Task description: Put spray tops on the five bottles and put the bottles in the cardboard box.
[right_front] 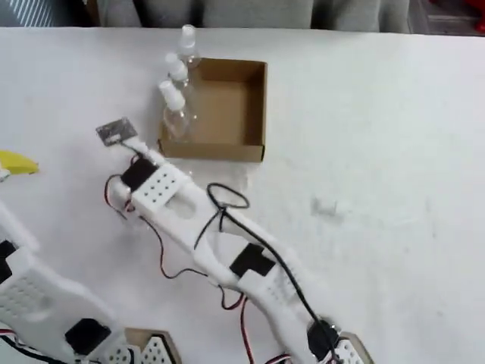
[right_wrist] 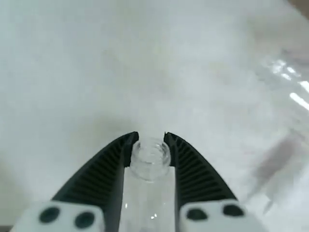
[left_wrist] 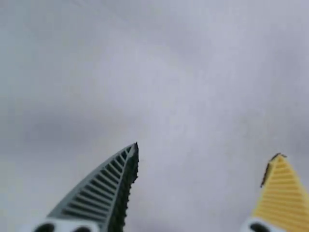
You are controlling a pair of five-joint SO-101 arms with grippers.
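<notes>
- Bottle point(right_wrist: 150, 159), the piece in hand: a small, clear, round container with a short narrow neck. Its mouth is open and it has no spray top.
- Position: it is carried over the worktop point(right_front: 364, 152), just left of the near-left corner of the cardboard box point(right_front: 227, 114) and slightly nearer than that corner.
- Grip: the right fingers point(right_wrist: 111, 164) are clamped on the bottle from both sides. Their ribbed faces meet it at the shoulder and neck, and the rim pokes out just past the tips.
- Handling (a judgement): it looks like empty, thin-walled plastic, so it is probably very light and a little springy.
  - The smooth wall is likely slippery against the ribs.
  - A hard squeeze could dent it or squirt it out of the grip.
  - The soundest hold is on the body below the neck, which leaves the mouth free to take a top.
- Left fingers point(left_wrist: 113, 183): one grey and one yellow, standing wide apart with nothing between them. They are over bare worktop at the left of the scene.
- Capped bottles point(right_front: 173, 102): three clear bottles with white spray tops point(right_front: 171, 89) stand in a row along the box's left wall, apparently inside it. Being tall and narrow, each would probably tip if nudged while another is set in beside it.
</notes>
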